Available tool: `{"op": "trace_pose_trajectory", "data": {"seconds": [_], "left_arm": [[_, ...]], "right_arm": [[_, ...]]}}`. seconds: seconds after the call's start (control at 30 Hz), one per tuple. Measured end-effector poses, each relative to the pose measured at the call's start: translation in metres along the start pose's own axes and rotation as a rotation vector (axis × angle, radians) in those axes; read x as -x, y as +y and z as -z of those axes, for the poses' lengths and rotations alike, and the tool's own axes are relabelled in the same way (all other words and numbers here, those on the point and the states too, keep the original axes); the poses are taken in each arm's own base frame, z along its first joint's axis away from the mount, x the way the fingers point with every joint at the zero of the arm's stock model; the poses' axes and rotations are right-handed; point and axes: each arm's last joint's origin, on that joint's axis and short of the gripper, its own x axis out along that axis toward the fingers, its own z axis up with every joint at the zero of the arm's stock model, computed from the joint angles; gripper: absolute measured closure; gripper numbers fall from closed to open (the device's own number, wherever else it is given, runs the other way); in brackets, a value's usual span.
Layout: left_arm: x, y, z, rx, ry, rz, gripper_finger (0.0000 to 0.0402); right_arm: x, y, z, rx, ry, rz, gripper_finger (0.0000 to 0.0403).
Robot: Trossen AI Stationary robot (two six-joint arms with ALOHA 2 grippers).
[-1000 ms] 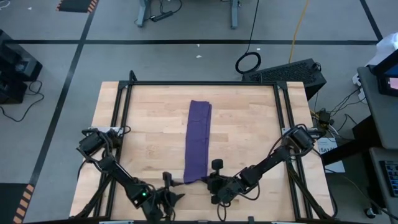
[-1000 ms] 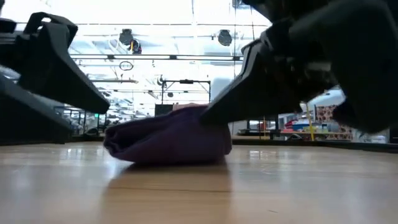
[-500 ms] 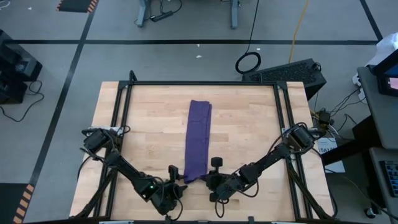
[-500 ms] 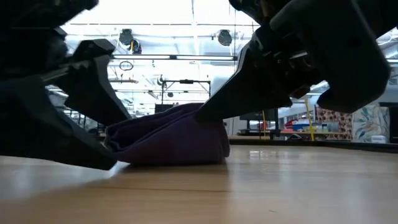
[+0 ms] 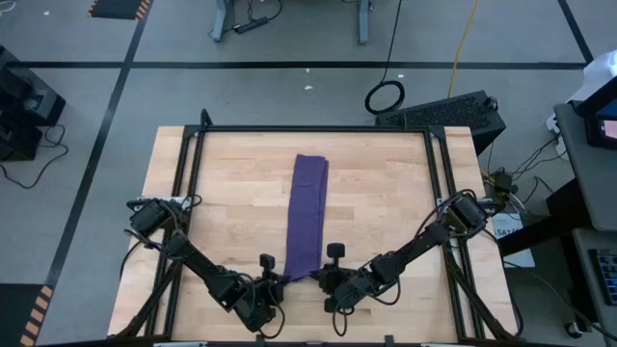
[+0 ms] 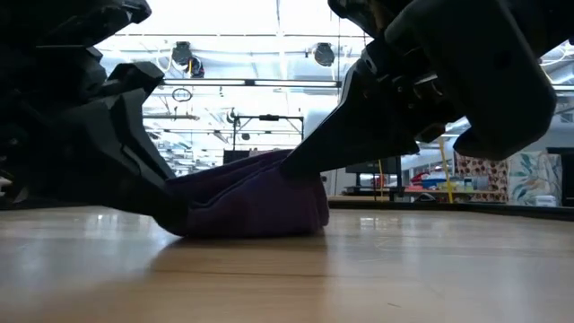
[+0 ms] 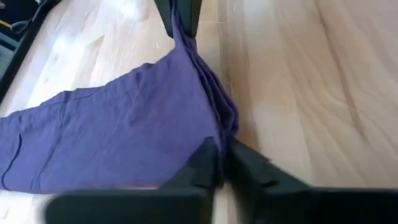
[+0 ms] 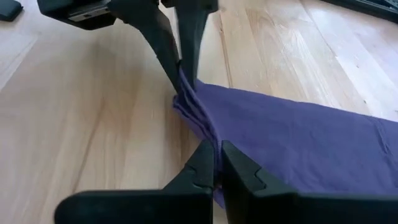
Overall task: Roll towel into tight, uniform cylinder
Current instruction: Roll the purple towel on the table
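Purple towel (image 6: 247, 202) bunched on wooden table (image 6: 359, 269), left gripper (image 6: 166, 211) and right gripper (image 6: 291, 166) fingers pinching its two sides; bright ceiling lights behind.

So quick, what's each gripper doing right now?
Left gripper: closed, pinching the near end of the purple towel.
Right gripper: closed, pinching the same end of the towel from the other side.

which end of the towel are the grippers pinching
The near end of the towel, at the table's front edge: left gripper and right gripper each pinch a corner there. The far end lies flat, untouched.
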Motion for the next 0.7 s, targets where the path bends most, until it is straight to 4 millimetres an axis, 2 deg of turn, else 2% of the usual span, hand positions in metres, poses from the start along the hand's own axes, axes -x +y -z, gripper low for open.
{"op": "trace_pose_trajectory", "data": {"seconds": [0.07, 0.23, 0.47, 0.7], "left_arm": [[0.000, 0.000, 0.000, 0.019, 0.004, 0.011, 0.0387], [0.009, 0.001, -0.006, 0.169, -0.001, 0.080, 0.0380], [0.021, 0.000, -0.021, 0.438, 0.023, 0.315, 0.0380], [0.012, 0.007, -0.028, 0.519, 0.082, 0.479, 0.0380]], "right_arm": [[0.001, 0.001, 0.000, -0.012, 0.001, -0.009, 0.0401], [0.003, 0.006, 0.002, -0.096, 0.040, -0.128, 0.0401], [0.004, 0.013, 0.001, -0.285, 0.117, -0.351, 0.0400], [0.004, 0.014, -0.004, -0.292, 0.137, -0.532, 0.0399]]}}
